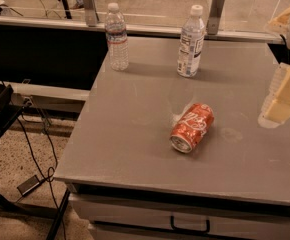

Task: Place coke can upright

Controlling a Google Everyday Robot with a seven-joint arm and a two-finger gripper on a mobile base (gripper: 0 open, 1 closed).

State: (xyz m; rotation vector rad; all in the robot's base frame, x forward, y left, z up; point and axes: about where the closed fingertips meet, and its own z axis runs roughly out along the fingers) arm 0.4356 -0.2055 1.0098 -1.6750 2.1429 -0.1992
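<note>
We've got two clear water bottles standing at the back of the grey table (pixel 125 134): the left bottle (pixel 117 36), then the right bottle (pixel 190 41). Both are well apart from the coke can (pixel 192 127), which lies on its side mid-table, red-orange, with a silver end facing us. The gripper (pixel 277 115) hovers by the right edge, clear of the can. It's open.

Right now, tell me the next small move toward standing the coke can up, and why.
Probably swing the gripper over toward the coke can, lowering it. The can lies on its side on the table, untouched, while the gripper hangs at the view's right edge, apart from it.
</note>
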